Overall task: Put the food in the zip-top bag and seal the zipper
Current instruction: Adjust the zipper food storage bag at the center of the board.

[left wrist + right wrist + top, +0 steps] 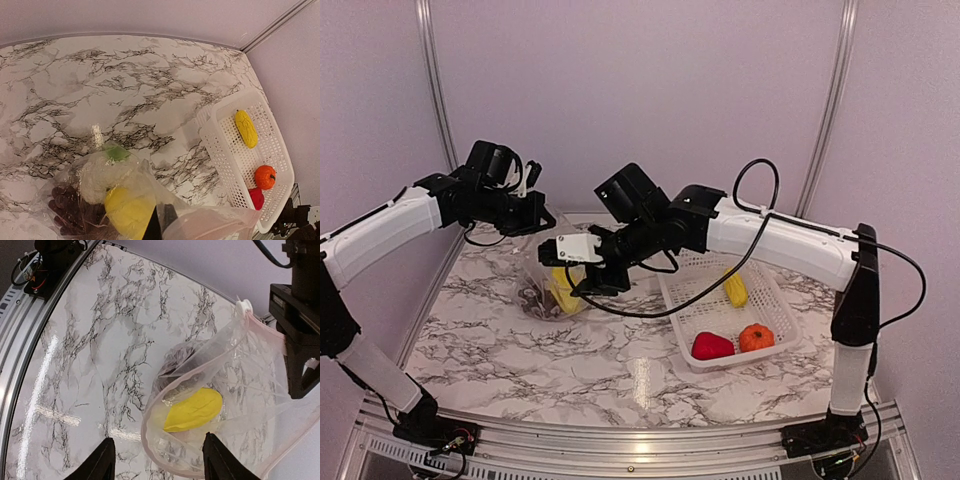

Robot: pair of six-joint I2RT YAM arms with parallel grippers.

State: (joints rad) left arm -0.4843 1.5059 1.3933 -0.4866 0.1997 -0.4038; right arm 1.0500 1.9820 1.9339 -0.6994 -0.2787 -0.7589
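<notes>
— On the bench (570,350), left of the basket (220,165): zip-top bag (260,390) held agape, rim clamped in left claw (533,218); right claw (157,462) spread wide above, empty.
— Mid-loading, then. Next?
— Right claw to the bag's rim, then across for red pepper (711,346), orange fruit (756,337), yellow piece (735,290). Sealing last.

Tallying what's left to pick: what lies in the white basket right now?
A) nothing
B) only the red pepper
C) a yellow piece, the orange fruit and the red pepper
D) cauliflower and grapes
C: the basket holds a yellow piece, the orange fruit and the red pepper, while the cauliflower, grapes and the other yellow piece sit inside the zip-top bag.
</notes>
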